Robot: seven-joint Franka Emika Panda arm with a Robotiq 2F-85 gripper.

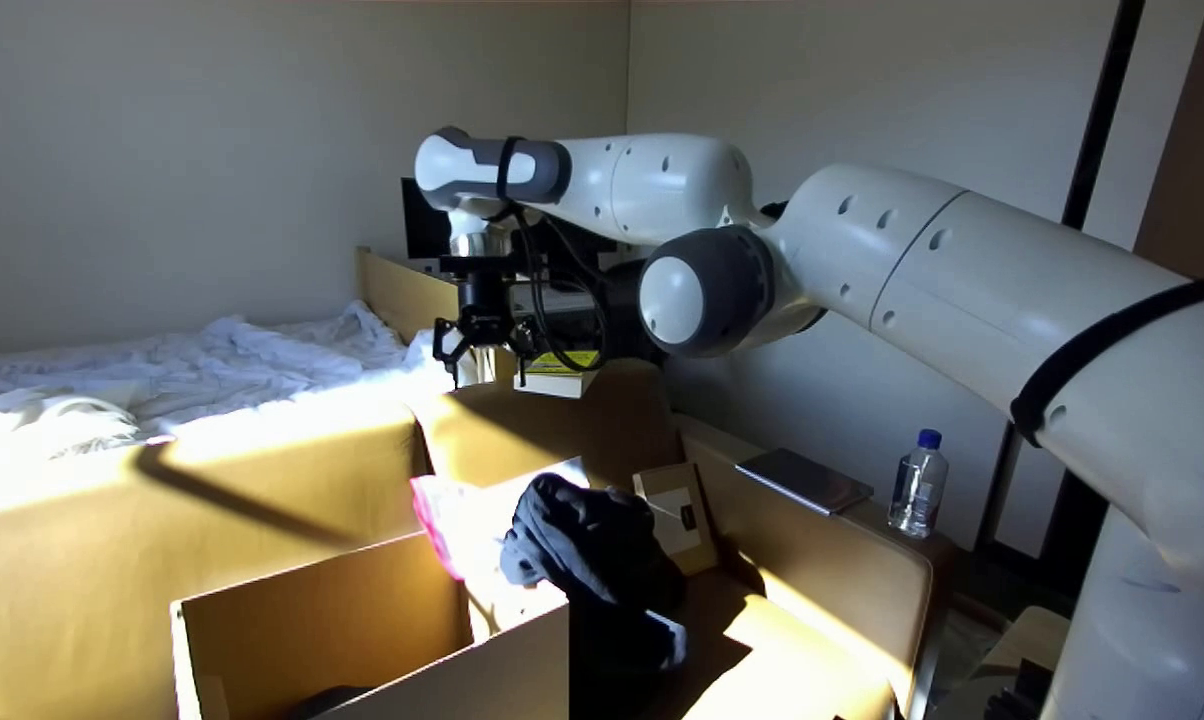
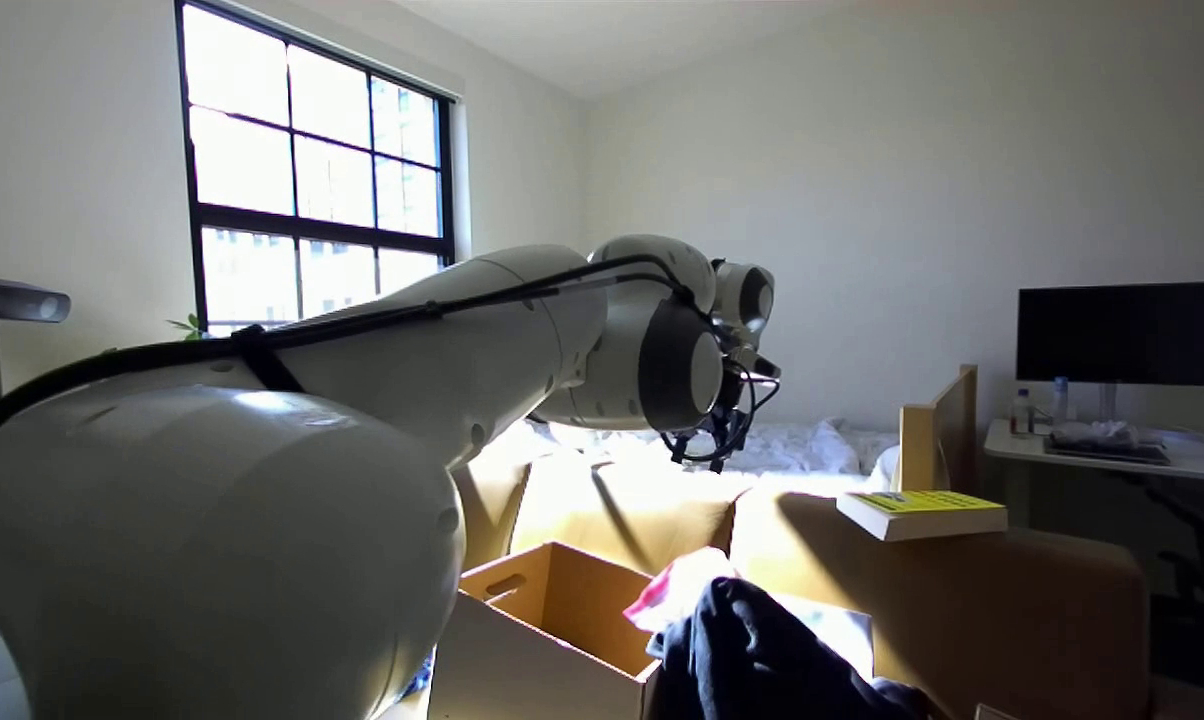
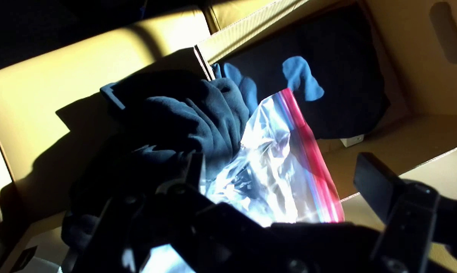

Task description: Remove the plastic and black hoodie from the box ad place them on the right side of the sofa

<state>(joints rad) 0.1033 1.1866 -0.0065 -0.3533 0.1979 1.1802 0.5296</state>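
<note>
The cardboard box (image 1: pixel 507 665) stands open on the sofa (image 1: pixel 252 490); it also shows in an exterior view (image 2: pixel 542 665) and the wrist view (image 3: pixel 407 49). A dark hoodie (image 1: pixel 597 540) lies bunched over the box's edge and hangs outside; it also shows in the wrist view (image 3: pixel 186 121). A clear plastic bag with a pink zip strip (image 3: pixel 274 163) lies against the hoodie at the box's edge. Dark cloth (image 3: pixel 342 76) lies inside the box; whether it joins the hoodie I cannot tell. My gripper (image 1: pixel 488 376) is open and empty, high above the bag and hoodie.
A yellow-covered book (image 2: pixel 922 512) lies on the sofa's backrest. A dark flat notebook (image 1: pixel 804 480) and a water bottle (image 1: pixel 918 485) rest on the armrest. A small brown carton (image 1: pixel 680 515) leans in the sofa corner. A bed (image 1: pixel 182 370) is behind the sofa.
</note>
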